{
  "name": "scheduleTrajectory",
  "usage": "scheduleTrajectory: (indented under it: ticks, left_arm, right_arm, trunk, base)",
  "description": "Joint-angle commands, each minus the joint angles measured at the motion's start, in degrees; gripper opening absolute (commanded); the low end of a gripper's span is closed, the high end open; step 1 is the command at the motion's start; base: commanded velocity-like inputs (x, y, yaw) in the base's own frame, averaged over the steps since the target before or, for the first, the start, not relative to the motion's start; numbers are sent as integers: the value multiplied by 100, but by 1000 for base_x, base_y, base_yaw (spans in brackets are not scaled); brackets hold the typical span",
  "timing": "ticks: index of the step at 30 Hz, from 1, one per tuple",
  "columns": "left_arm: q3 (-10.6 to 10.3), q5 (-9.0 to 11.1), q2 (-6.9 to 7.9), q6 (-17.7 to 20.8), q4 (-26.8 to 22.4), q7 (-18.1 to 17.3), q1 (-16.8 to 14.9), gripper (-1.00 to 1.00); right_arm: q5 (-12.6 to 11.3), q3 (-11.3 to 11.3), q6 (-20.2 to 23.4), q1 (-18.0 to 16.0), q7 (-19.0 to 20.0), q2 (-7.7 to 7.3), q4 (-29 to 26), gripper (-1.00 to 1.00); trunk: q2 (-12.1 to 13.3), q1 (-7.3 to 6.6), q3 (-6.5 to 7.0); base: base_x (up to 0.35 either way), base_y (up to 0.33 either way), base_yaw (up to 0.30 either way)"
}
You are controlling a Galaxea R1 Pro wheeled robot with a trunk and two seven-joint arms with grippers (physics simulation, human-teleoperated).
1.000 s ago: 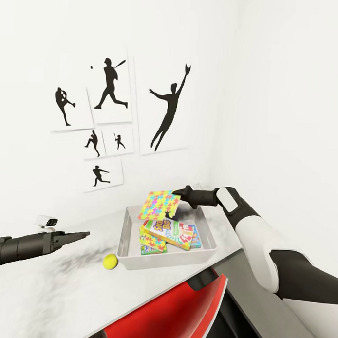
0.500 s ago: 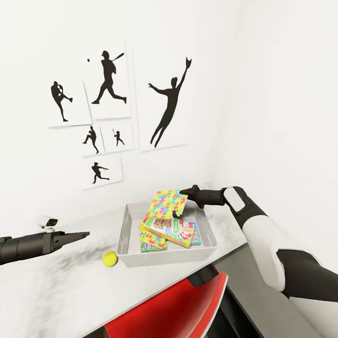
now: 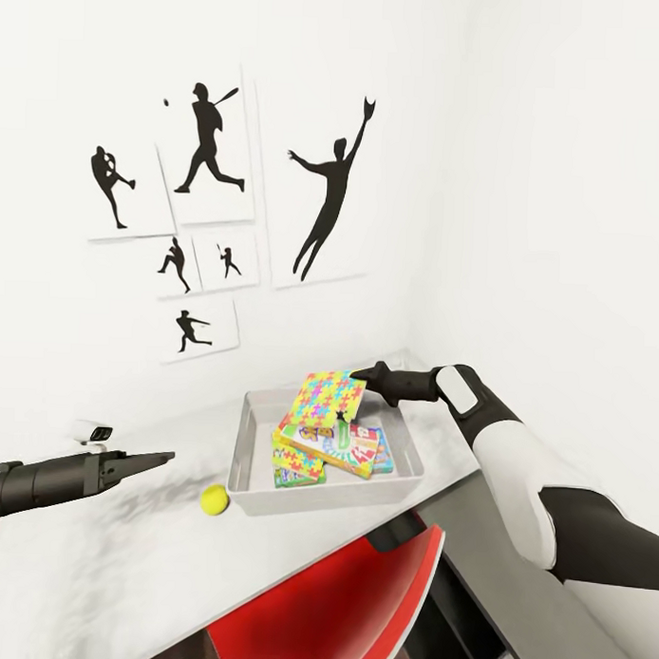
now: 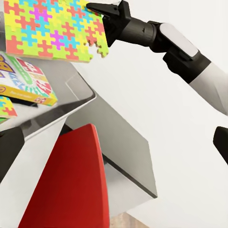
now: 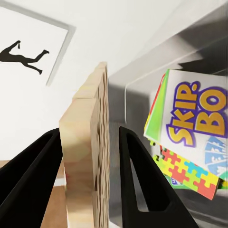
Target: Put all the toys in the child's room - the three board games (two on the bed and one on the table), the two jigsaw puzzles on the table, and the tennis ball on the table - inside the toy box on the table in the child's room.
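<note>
My right end effector (image 3: pixel 364 376) is clamped on the jigsaw puzzle (image 3: pixel 325 398) — the right wrist view shows its wooden edge (image 5: pixel 90 156) pinched between both fingers (image 5: pixel 135 180). I've got the puzzle tilted, colourful face toward the head cam, over the far part of the toy box (image 3: pixel 253 484), its lower edge just above the stuff inside.

In the box already: the Skip-Bo board game (image 3: pixel 337 446) lying on top, a second jigsaw puzzle (image 3: pixel 296 464) at the left side partly under it, and another box (image 3: pixel 384 453) peeking out on the right — can't tell which game.

The tennis ball (image 3: pixel 214 499) sits on the white tabletop (image 3: pixel 93 568), just beside the box's left front corner, not inside.

My left end effector (image 3: pixel 152 459) hangs over the tabletop well left of the box, fingers spread wide open; nothing in it.

Red chair (image 3: pixel 339 610) is tucked in at the tabletop's near edge. Small white camera-like gadget (image 3: pixel 93 431) by the wall; baseball silhouette posters (image 3: pixel 217 155) above.
</note>
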Motion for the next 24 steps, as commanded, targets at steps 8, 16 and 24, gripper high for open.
scheduleTrajectory:
  ticks: [8, 16, 24]
  left_arm:
    - [1, -5, 2, 61, -1, -24, -5, 100]
    - [-2, -10, 2, 46, -1, -24, -5, 100]
    - [-2, -5, 2, 10, -1, -24, -5, 100]
  right_arm:
    - [44, -14, -5, -5, 32, -9, -7, -100]
    - [39, -21, -78, -2, 32, -73, -38, -100]
    - [36, -27, -168, 3, 40, -149, -38, -100]
  trunk:
    - [-13, 3, -88]
    - [-13, 3, -163]
    - [-13, 3, -238]
  base:
    - [0, 0, 0]
    - [0, 0, 0]
    - [0, 0, 0]
